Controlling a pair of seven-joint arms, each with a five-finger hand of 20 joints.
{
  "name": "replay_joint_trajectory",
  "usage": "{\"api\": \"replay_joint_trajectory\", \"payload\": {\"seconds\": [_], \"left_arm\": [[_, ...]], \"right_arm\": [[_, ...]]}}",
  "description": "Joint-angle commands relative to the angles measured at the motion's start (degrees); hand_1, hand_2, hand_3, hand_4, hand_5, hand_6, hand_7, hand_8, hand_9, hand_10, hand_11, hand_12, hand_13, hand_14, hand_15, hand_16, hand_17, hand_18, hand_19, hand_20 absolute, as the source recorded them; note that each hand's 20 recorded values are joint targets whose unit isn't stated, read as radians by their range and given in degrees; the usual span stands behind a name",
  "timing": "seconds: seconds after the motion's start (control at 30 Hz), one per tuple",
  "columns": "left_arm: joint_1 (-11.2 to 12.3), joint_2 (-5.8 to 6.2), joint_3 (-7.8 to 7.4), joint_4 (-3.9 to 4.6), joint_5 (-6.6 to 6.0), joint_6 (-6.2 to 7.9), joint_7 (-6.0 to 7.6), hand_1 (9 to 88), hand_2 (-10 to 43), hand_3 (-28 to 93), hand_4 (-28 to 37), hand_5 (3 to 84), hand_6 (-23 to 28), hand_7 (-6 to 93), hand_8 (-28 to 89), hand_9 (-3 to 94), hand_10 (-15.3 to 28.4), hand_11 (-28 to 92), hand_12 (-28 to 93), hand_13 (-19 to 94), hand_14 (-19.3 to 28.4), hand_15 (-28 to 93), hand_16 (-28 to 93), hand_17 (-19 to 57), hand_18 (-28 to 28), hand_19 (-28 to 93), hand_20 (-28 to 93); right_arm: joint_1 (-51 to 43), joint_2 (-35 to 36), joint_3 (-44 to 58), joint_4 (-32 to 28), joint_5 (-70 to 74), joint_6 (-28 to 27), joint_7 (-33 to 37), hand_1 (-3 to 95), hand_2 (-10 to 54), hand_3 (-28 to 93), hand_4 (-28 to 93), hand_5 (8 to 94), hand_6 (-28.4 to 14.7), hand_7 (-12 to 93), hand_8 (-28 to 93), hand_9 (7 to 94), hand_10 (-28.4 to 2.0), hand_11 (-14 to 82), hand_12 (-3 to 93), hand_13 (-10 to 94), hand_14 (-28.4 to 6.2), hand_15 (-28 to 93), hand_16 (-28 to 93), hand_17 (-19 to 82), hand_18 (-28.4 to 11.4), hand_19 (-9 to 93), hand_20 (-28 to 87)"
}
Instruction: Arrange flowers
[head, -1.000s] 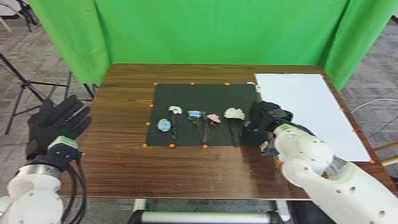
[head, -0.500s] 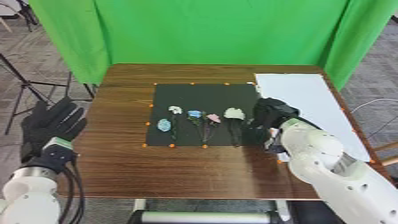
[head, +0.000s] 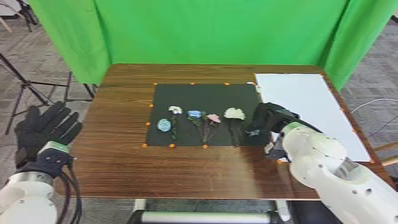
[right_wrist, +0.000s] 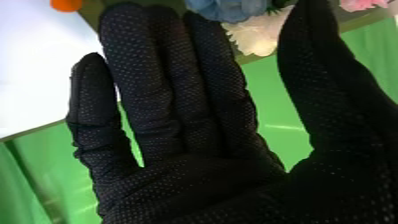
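Observation:
In the head view my right hand (head: 272, 118) is over the right edge of the black mat (head: 200, 90), its fingers straight. A blue flower (head: 253, 133) shows beside it. Further left on the mat lie a white flower (head: 234, 113), a pink one (head: 213, 118), a light blue one (head: 195, 114), a small white one (head: 175, 109) and a blue bloom (head: 164, 125). My right hand (right_wrist: 191, 185) is open in the right wrist view, with a blue flower (right_wrist: 227, 8) and a white flower (right_wrist: 263, 34) past the fingertips. My left hand (head: 46, 129) stays open off the table's left side.
A white sheet (head: 306, 100) covers the table's right part, beside the mat. Orange markers (head: 172, 146) line the mat's edges. The brown wooden table (head: 178, 172) ends at a green curtain (head: 213, 32) behind.
My right hand has shifted slightly right, and a blue flower has come into sight beside it. My left hand has drifted a little left and toward the robot. The flowers further left have kept their places.

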Motion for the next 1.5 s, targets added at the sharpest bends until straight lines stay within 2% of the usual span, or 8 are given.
{"api": "replay_joint_trajectory", "payload": {"seconds": [0.03, 0.1, 0.2, 0.37, 0.5, 0.7, 0.97, 1.5], "left_arm": [[1.1, -1.10, -0.26, -0.23, 0.36, -1.86, -0.27, 26.6, 10.9, 71, -28.3, 34.8, 8.4, 19.4, -11, 28.2, 14.6, 27, 10, 19, 15.2, 46, -10, -6.6, 14.5, 40, 11], [-0.3, -0.94, -0.63, 1.28, 3.00, -6.87, -2.33, 26.3, 11.0, 70, -28.3, 34.3, 8.4, 18.7, -11, 28.3, 14.6, 27, 10, 19, 15.2, 46, -10, -6.6, 14.5, 40, 11], [-0.5, -0.85, -1.50, 1.52, 6.82, -8.51, -5.03, 23.8, 12.0, 68, -28.3, 29.5, 7.1, 15.7, -10, 26.1, 14.3, 21, 9, 17, 14.5, 38, -10, -6.3, 14.2, 37, 10], [-0.6, -0.65, -0.99, 1.63, 6.15, -8.50, -3.29, 23.1, 11.9, 68, -28.3, 28.6, 5.8, 16.2, -11, 25.8, 13.6, 19, 9, 16, 13.9, 35, -9, -6.3, 13.9, 35, 10], [0.2, -1.56, -0.75, 2.48, 6.14, -13.44, -3.31, 23.0, 11.8, 68, -28.3, 31.6, 5.3, 15.4, -11, 27.8, 12.2, 17, 8, 17, 13.1, 33, -9, -6.2, 13.8, 34, 10], [-0.6, -0.93, -0.68, 2.78, 6.26, -12.67, -2.76, 22.0, 11.5, 67, -28.3, 33.6, 5.3, 14.1, -10, 29.0, 11.3, 16, 8, 17, 11.7, 28, -8, -5.9, 13.3, 32, 10], [-8.3, 2.85, 1.46, 6.29, 5.23, -12.06, -4.01, 21.9, 11.2, 68, -28.3, 33.7, 5.2, 13.9, -10, 27.5, 11.3, 15, 8, 16, 11.7, 28, -8, -5.8, 13.1, 31, 10], [-10.0, 3.71, 1.80, 6.54, 4.65, -11.75, -2.33, 21.5, 10.0, 69, -28.3, 34.2, 5.7, 14.4, -10, 27.4, 11.5, 16, 9, 16, 11.9, 28, -7, -5.9, 13.2, 31, 11]], "right_arm": [[1.1, -1.1, 1.3, 1.6, 1.0, 8.1, 0.7, 30.1, -4.4, 73, -25, 64.8, -3.8, 24, -13, 67.0, -16.2, 20.7, 18.9, 63, -13.2, 51, 20, 30, -24.2, 78, 31], [0.8, -1.0, 3.0, 1.5, 2.3, 12.6, 1.8, 27.5, -0.8, 73, -24, 62.9, -4.4, 23, -13, 65.6, -17.1, 19.8, 18.4, 62, -13.9, 48, 18, 30, -23.9, 74, 28], [0.9, -1.8, 5.3, 2.6, 4.7, 19.2, 1.5, 25.2, 1.2, 74, -23, 58.3, -5.3, 22, -12, 60.1, -18.4, 17.7, 17.3, 56, -16.0, 44, 15, 29, -22.9, 69, 24], [-1.0, -5.6, 14.0, 4.7, 30.3, 24.6, -12.9, 22.6, 2.8, 78, -24, 46.2, -6.2, 22, -13, 44.7, -19.5, 12.7, 14.3, 40, -17.7, 37, 10, 21, -20.0, 55, 16], [-2.1, -10.9, 20.4, 7.6, 53.4, 22.2, -21.0, 24.3, 5.6, 80, -26, 46.0, -4.6, 23, -15, 46.2, -16.5, 11.9, 12.5, 40, -15.0, 33, 8, 20, -18.8, 51, 15], [-1.9, -13.2, 23.8, 10.4, 66.9, 17.5, -24.5, 19.6, 6.5, 79, -26, 42.3, -3.0, 19, -13, 42.0, -14.3, 7.4, 10.9, 33, -13.3, 23, 7, 17, -18.5, 42, 16], [-1.3, -12.7, 24.7, 9.9, 68.3, 17.0, -25.9, 18.2, 6.5, 79, -26, 40.9, -2.6, 17, -13, 40.6, -13.9, 7.0, 10.7, 32, -13.4, 20, 8, 16, -18.8, 39, 18], [-3.1, -13.2, 27.2, 8.8, 70.3, 12.9, -25.6, 17.9, 2.9, 80, -25, 41.7, -3.4, 16, -12, 40.1, -13.7, 7.2, 10.7, 31, -13.7, 19, 10, 15, -18.9, 38, 20]]}}
